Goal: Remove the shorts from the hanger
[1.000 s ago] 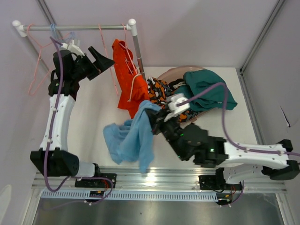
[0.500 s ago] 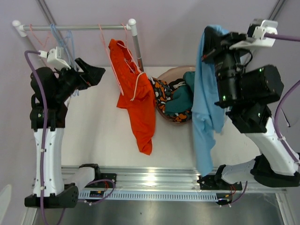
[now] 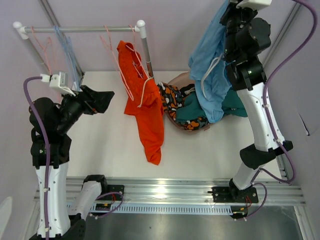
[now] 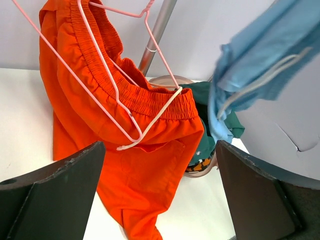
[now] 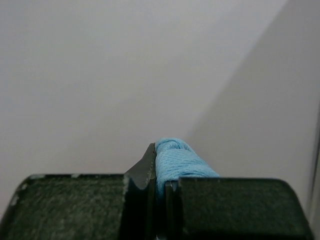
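Observation:
Bright orange shorts (image 3: 147, 107) with a white drawstring hang on a pink hanger (image 3: 120, 65) from the rack rod (image 3: 85, 29), their lower end trailing on the table. In the left wrist view the orange shorts (image 4: 125, 150) and the hanger (image 4: 112, 87) are straight ahead. My left gripper (image 3: 103, 97) is open and empty, left of them and apart (image 4: 160, 200). My right gripper (image 3: 226, 11) is raised high and shut on light blue shorts (image 3: 210, 75), which dangle over the bowl. The blue fabric (image 5: 175, 160) is pinched between the jaws. I see no plain black shorts.
A pinkish bowl (image 3: 176, 79) right of the rack post holds teal shorts (image 3: 192, 107) and black shorts with an orange-and-white pattern (image 3: 170, 95). Empty pink and blue hangers (image 3: 67, 47) hang at the rod's left end. Grey walls stand close behind and to the right.
My right arm has swung right and further up with the light blue shorts, which now hang over the bowl. My left gripper has moved higher and nearer, still open.

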